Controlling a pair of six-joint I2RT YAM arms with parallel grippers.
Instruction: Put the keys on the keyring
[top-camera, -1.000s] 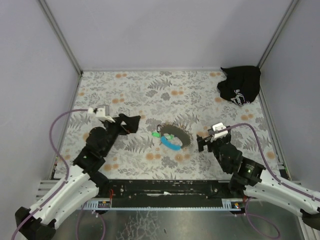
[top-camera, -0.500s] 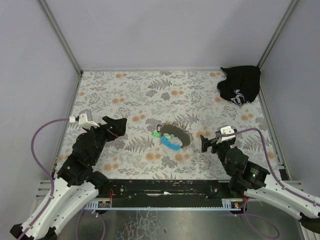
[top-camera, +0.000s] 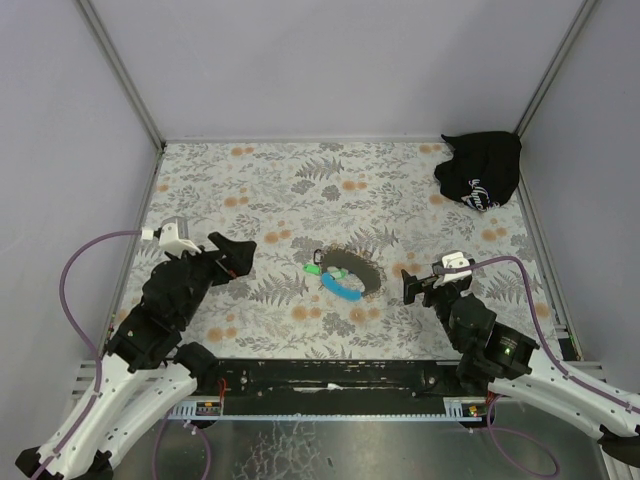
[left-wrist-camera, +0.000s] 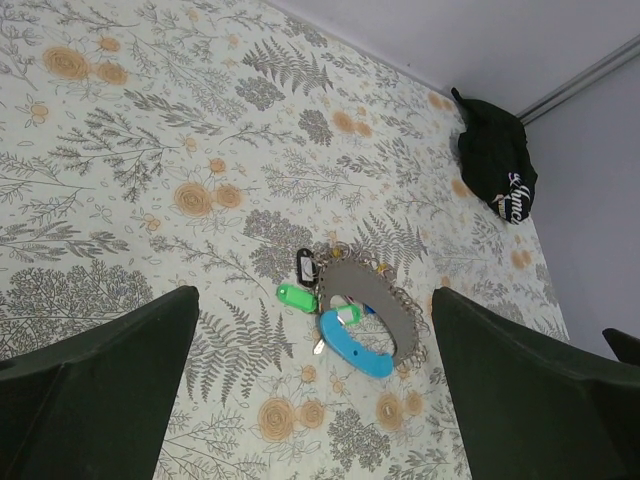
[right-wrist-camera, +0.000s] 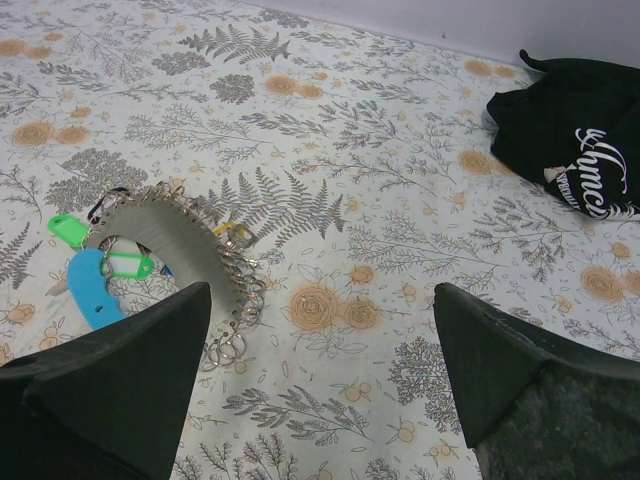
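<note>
While the keyring (top-camera: 343, 273) lies untouched, the left fingers (left-wrist-camera: 90, 400) and right fingers (right-wrist-camera: 100, 400) are spread wide, and the left have drawn back.

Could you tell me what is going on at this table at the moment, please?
Nothing is being held right now. The left gripper and the right gripper are both open, poised on either side of the keyring, which lies on the floral table between them. Neither touches it. A black bag sits in the far right corner.
</note>
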